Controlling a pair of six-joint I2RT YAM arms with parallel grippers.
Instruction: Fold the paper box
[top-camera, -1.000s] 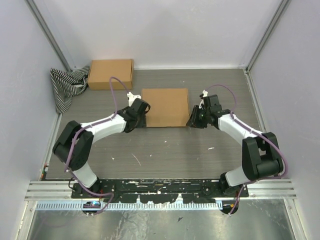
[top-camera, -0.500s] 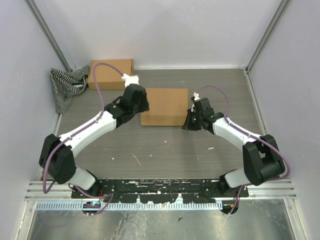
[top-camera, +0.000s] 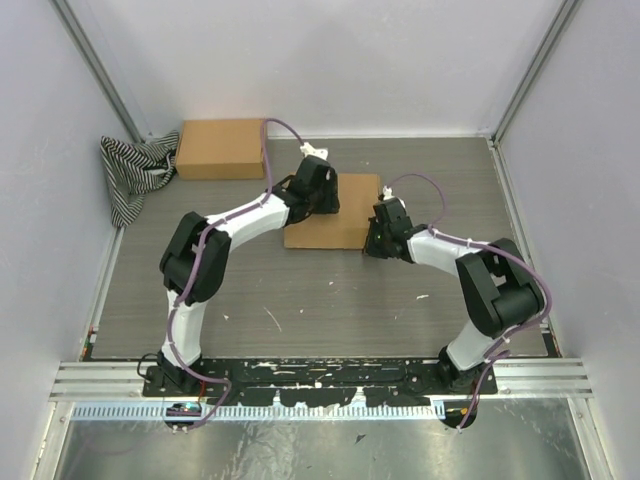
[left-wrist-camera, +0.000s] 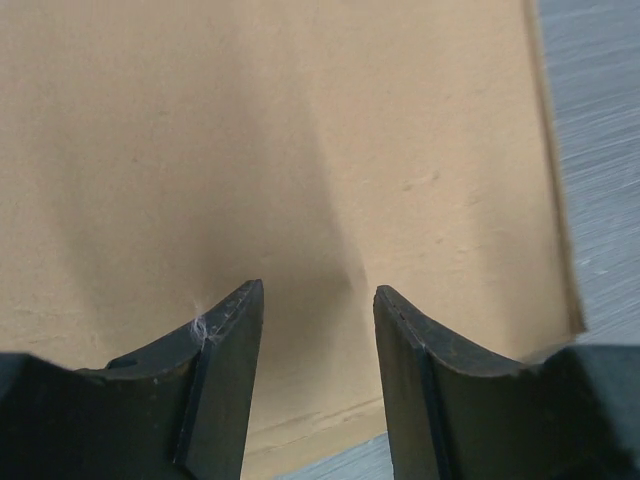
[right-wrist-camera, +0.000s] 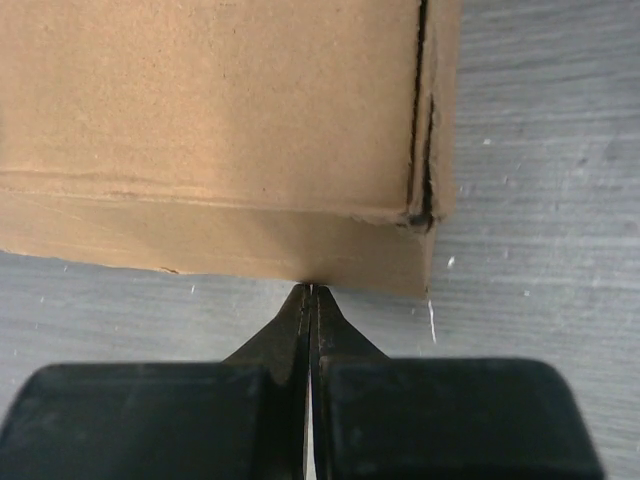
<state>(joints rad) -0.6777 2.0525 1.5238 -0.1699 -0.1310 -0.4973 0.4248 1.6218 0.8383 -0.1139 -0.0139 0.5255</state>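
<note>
White-shelled, black-jointed left arm (top-camera: 245, 218) and right arm (top-camera: 440, 248) — each looped by a purple cable (top-camera: 264, 145) — end in tapered black fingers (left-wrist-camera: 225, 370).

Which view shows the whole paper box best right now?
Top external: the paper box shows nearly whole, closed, only its far-left corner hidden under the left gripper and part of its right edge under the right one. Left wrist shows just its flat top; right wrist just part of its top, one side wall and a corner seam.

Paper box (top-camera: 350, 215): plain brown cardboard, unprinted.
Second box (top-camera: 220, 148): same plain brown.
Cloth (top-camera: 135, 172): black-and-white stripes.
Table (top-camera: 300, 290): grey wood-grain, scattered white flecks.
Left arm (top-camera: 245, 220), right arm (top-camera: 440, 248): white links, black joints.
Cables (top-camera: 268, 140): purple.
Walls (top-camera: 330, 60): pale lilac-grey.
</note>
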